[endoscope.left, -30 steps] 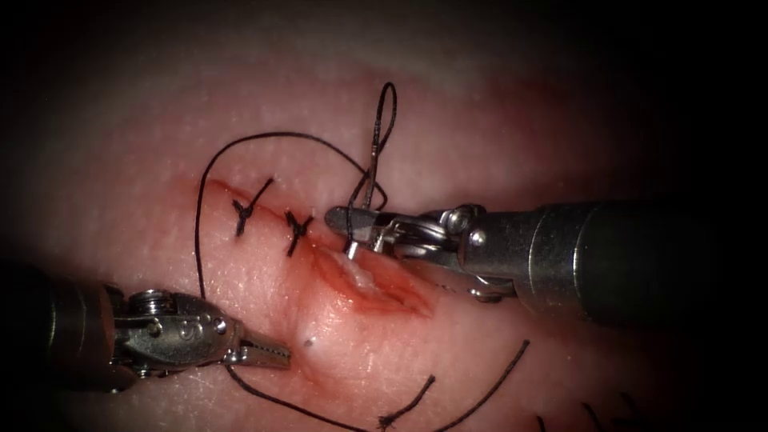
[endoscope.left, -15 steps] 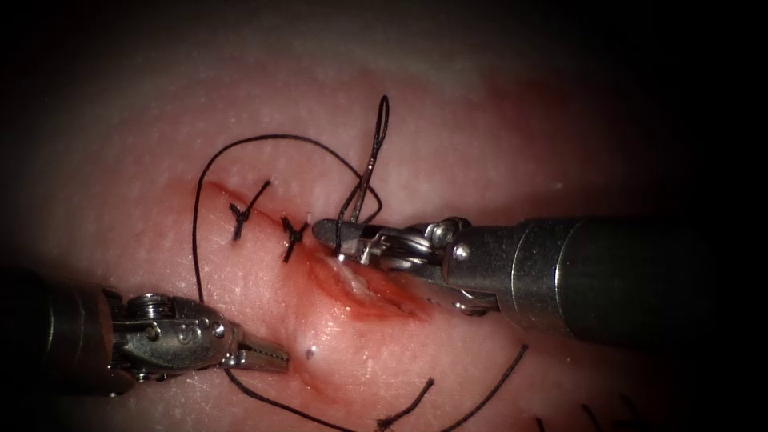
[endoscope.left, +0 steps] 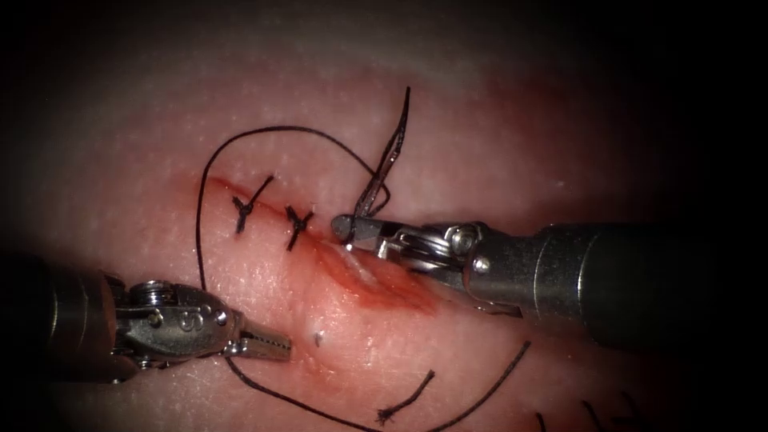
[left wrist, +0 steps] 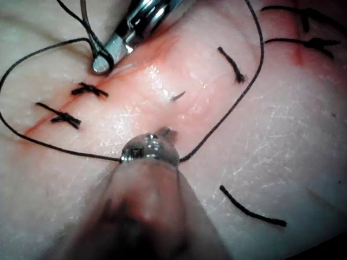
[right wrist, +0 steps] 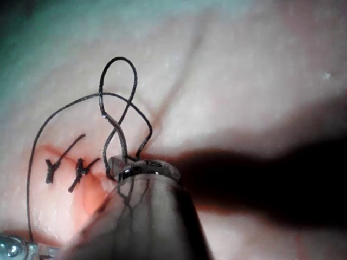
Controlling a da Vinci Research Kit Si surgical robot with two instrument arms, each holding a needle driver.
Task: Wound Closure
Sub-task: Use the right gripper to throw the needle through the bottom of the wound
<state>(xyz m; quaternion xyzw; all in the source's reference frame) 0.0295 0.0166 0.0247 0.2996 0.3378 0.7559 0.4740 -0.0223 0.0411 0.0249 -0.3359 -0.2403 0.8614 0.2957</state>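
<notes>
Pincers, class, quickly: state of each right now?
Left pincer: closed, empty.
Right pincer: closed, thread looped around it; whether it grips the thread cannot be told.

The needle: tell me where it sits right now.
The needle is driven into the tissue, held partway along by the right tool, just right of the second stitch, at the cut's upper edge.
</notes>
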